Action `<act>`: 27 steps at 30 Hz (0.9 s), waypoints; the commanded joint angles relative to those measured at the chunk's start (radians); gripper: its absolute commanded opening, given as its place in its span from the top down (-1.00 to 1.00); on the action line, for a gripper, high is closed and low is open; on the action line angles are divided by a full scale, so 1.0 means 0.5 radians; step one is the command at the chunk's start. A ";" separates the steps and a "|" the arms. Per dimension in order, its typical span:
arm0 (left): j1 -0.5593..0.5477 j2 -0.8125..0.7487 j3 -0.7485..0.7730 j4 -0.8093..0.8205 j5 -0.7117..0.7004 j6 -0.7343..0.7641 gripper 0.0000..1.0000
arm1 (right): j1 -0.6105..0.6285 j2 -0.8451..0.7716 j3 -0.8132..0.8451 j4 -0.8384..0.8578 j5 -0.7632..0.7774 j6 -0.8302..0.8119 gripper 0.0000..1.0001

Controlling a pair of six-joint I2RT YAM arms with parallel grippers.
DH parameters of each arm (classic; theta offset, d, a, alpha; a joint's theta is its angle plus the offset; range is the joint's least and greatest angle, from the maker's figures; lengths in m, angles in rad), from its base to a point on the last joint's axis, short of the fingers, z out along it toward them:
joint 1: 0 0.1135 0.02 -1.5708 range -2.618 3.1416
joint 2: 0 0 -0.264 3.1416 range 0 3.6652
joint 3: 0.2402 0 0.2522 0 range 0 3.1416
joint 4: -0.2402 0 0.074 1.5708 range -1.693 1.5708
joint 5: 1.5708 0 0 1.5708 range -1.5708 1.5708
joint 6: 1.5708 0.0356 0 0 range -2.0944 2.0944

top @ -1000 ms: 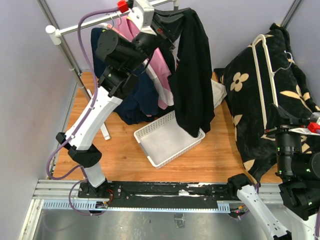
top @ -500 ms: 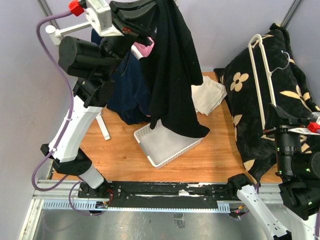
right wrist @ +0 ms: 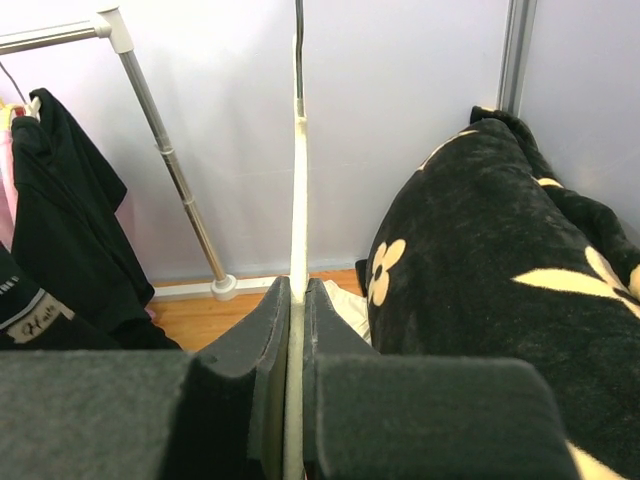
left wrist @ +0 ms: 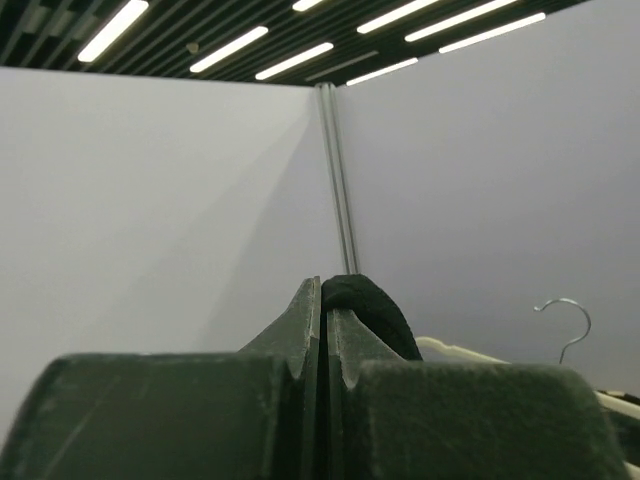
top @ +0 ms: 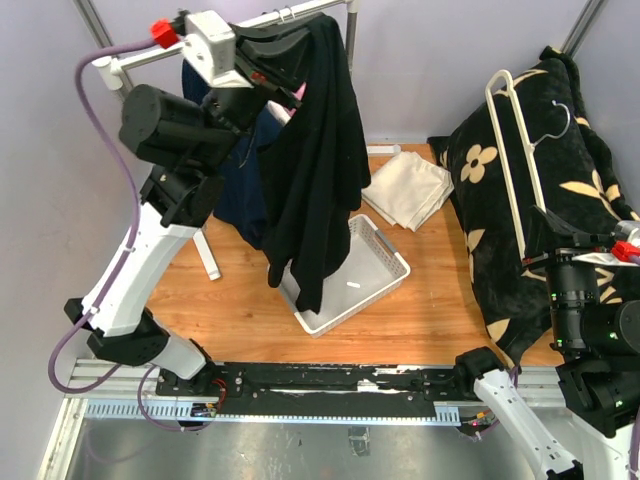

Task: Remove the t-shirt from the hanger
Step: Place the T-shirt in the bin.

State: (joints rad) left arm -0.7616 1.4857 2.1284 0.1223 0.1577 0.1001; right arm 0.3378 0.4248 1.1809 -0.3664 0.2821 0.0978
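My left gripper (top: 300, 42) is raised high near the clothes rail and is shut on a fold of the black t-shirt (top: 315, 170). The shirt hangs free from it, its lower end dangling over the white basket. In the left wrist view the closed gripper (left wrist: 322, 295) pinches black fabric (left wrist: 375, 312). My right gripper (top: 556, 236) at the right is shut on the white hanger (top: 520, 150), which stands bare in front of the floral blanket. In the right wrist view the gripper (right wrist: 297, 292) clamps the hanger's bar (right wrist: 298, 180).
A white basket (top: 388, 272) sits mid-table, with folded beige cloth (top: 405, 190) behind it. The clothes rail (top: 130, 58) holds a navy garment (top: 232, 190) and a pink one. A black floral blanket (top: 590, 190) fills the right side.
My left gripper carried the black t-shirt leftward and its hanging end swung to the basket's left side. The hanger in my right gripper tilted slightly left.
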 commanded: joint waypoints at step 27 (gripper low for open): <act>-0.210 -0.767 -1.430 -0.145 -0.277 -0.266 0.99 | 0.019 0.034 -0.180 0.161 -0.027 0.020 0.99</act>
State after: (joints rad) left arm -0.8616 1.2026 1.4551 0.0586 0.0414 0.0021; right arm 0.3378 0.4282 1.1084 -0.3546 0.2802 0.0978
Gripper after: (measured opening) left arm 0.020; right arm 0.043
